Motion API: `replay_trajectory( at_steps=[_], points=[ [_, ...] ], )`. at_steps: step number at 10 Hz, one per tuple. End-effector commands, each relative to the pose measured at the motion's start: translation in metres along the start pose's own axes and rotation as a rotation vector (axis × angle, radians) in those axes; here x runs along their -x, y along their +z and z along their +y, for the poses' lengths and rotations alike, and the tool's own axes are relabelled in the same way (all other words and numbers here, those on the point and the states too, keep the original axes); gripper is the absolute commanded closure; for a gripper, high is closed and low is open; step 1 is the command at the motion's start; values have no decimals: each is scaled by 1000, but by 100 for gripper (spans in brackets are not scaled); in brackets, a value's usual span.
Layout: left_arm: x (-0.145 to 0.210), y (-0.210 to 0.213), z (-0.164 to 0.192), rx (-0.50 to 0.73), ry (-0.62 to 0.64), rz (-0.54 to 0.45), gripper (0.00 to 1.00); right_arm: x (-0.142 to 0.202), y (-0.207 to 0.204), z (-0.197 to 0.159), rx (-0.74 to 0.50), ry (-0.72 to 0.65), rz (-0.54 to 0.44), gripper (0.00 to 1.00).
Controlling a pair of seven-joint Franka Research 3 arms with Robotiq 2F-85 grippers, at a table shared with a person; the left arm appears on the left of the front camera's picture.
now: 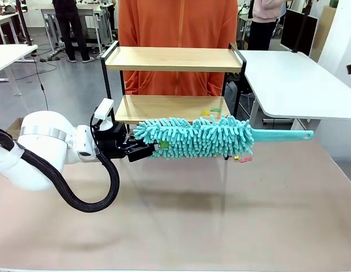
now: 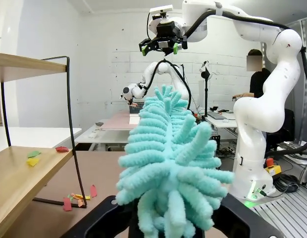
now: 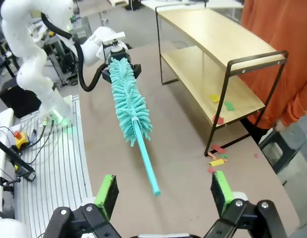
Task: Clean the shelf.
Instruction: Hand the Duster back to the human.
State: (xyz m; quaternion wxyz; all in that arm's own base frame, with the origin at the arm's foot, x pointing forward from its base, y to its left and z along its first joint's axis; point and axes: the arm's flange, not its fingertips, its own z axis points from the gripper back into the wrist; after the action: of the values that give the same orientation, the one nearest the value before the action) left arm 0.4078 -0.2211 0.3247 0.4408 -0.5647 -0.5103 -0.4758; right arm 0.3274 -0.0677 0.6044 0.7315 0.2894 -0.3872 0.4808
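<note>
The shelf point(image 1: 172, 59) stands at the far side of the brown counter point(image 1: 221, 215), right in front of a person in orange point(image 1: 175, 22): two pale wooden boards in a thin black frame. Small coloured scraps point(image 3: 220, 105) lie on its lower board, and more sit on the counter by its leg. The left pincer point(image 1: 142, 151) reaches in level from the left, clamped on the fluffy end of a turquoise duster point(image 1: 204, 137) held sideways along the shelf's front. The right pincer point(image 3: 163, 191) hangs high above, fingers spread wide, holding nothing.
</note>
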Motion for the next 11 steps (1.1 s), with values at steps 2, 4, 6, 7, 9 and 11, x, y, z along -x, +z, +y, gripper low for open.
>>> replay_trajectory(
  at_steps=[2,4,6,7,9,11],
  points=[
    [-19,1,-6,-28,-44,-10,82,-3,3,0,6,11,25,0],
    [-69,-2,-27,-51,-88,-64,82,-3,3,0,6,11,25,0],
    [-134,4,-57,-129,-140,-86,82,-3,3,0,6,11,25,0],
    [-165,12,-71,-200,-188,-78,82,-3,3,0,6,11,25,0],
    [-224,35,-107,-380,-292,-106,82,-3,3,0,6,11,25,0],
    [-268,72,-141,-645,-390,-145,82,-3,3,0,6,11,25,0]
  ],
)
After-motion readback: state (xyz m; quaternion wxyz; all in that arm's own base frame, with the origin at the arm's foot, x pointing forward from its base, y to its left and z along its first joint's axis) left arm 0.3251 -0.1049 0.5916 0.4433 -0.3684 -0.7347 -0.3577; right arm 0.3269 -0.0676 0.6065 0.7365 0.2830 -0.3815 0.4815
